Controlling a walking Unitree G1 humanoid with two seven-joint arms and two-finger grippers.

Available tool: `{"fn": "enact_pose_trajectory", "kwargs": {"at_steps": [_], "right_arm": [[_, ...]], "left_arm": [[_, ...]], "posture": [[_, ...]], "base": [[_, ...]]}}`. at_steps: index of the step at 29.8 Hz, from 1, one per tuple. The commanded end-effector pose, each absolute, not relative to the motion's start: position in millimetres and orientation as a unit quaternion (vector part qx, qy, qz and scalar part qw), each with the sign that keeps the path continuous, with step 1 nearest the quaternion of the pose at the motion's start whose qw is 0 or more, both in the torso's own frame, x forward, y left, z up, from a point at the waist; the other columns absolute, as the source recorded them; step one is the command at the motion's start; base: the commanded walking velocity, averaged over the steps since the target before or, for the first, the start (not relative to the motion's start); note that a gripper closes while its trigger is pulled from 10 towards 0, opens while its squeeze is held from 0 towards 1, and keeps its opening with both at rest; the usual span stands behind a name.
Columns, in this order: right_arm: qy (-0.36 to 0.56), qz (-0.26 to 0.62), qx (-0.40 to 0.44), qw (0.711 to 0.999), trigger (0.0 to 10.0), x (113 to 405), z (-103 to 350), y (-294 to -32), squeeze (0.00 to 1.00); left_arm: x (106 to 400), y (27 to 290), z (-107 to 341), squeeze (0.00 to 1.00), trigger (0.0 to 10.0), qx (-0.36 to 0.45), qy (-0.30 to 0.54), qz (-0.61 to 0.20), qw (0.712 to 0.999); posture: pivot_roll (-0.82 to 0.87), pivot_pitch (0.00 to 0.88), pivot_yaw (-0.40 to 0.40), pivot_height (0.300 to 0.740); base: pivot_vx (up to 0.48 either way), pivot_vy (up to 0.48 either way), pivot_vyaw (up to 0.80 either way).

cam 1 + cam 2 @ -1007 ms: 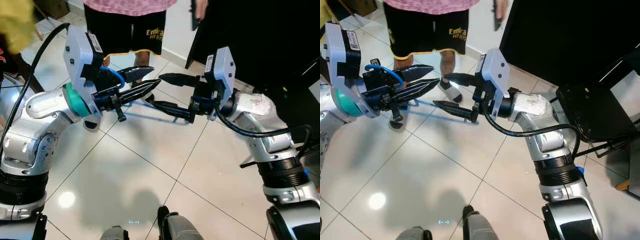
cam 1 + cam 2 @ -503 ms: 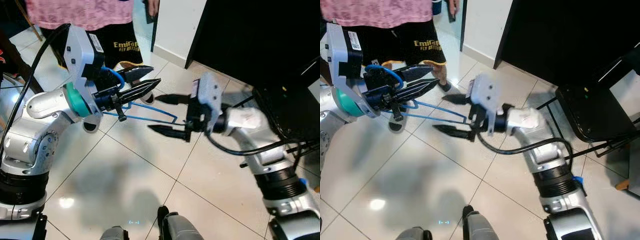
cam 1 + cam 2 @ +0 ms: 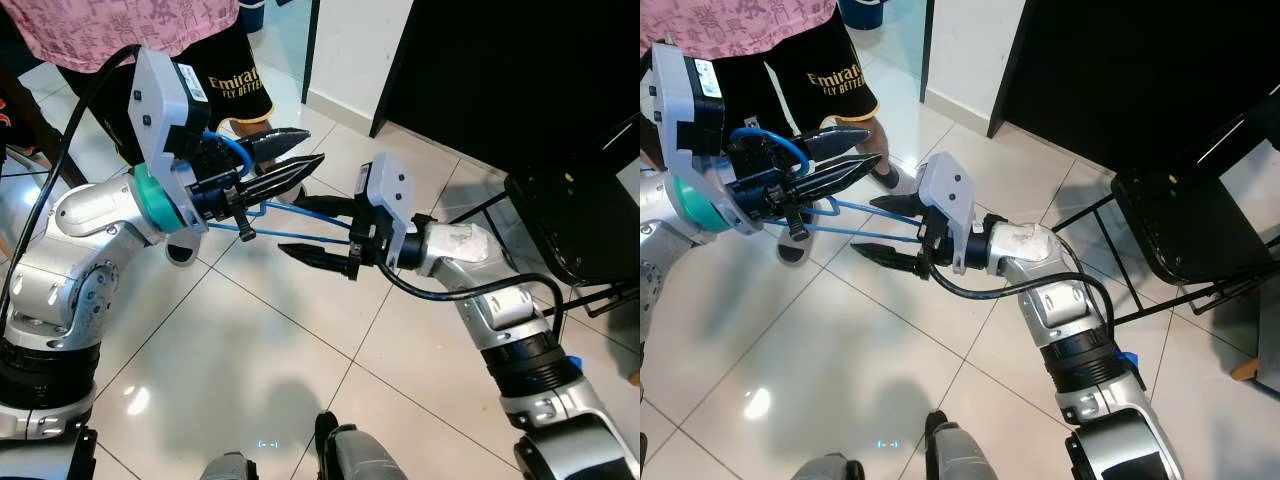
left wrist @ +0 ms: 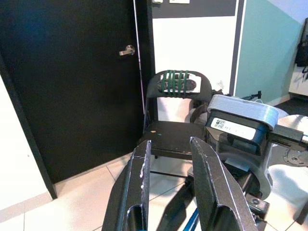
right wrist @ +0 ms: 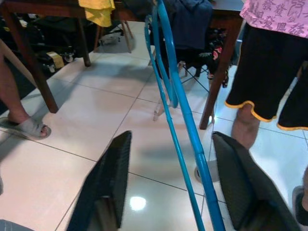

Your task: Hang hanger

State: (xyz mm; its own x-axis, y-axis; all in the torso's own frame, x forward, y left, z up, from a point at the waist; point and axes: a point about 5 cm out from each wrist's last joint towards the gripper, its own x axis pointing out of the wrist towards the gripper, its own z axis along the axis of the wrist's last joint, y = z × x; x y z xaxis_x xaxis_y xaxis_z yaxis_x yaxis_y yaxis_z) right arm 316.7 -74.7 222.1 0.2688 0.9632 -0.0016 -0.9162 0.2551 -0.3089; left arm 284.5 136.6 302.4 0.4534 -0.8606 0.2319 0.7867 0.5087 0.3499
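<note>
Both end effectors (image 3: 285, 170) (image 3: 325, 232) flank the blue hanger (image 3: 300, 225), right spread wide.

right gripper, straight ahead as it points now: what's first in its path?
The blue hanger. It already runs between the open fingers of the right gripper, which points at the left gripper holding the hanger's other end. Going on, it would probably reach that gripper next; depth is unclear.

eyes: head, down, shared floor (image 3: 250, 350) | wrists: along fingers, close
</note>
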Motion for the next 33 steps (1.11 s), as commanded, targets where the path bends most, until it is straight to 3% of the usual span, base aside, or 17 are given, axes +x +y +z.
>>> {"fn": "enact_pose_trajectory", "kwargs": {"at_steps": [1,27,28,33], "right_arm": [[-0.095,0.596,-0.118,0.788,0.0,318,223,-79,0.0],[-0.093,0.623,-0.113,0.768,0.0,313,234,-92,0.0],[-0.092,0.624,-0.113,0.768,0.0,313,234,-91,0.0],[-0.093,0.625,-0.114,0.767,0.0,313,235,-91,0.0]], "left_arm": [[282,134,304,0.0,10.0,0.098,-0.194,-0.494,0.842],[287,141,286,0.0,10.0,0.117,-0.164,-0.48,0.854],[285,140,284,1.0,10.0,0.116,-0.157,-0.49,0.849],[277,141,278,1.0,10.0,0.123,-0.137,-0.526,0.83]], "posture": [[0.04,0.158,-0.015,0.74],[0.03,0.138,-0.013,0.74],[0.03,0.137,-0.013,0.74],[0.03,0.134,-0.012,0.74]], "base": [[0.0,0.0,0.0],[0.0,0.0,0.0],[0.0,0.0,0.0],[0.0,0.0,0.0]]}}
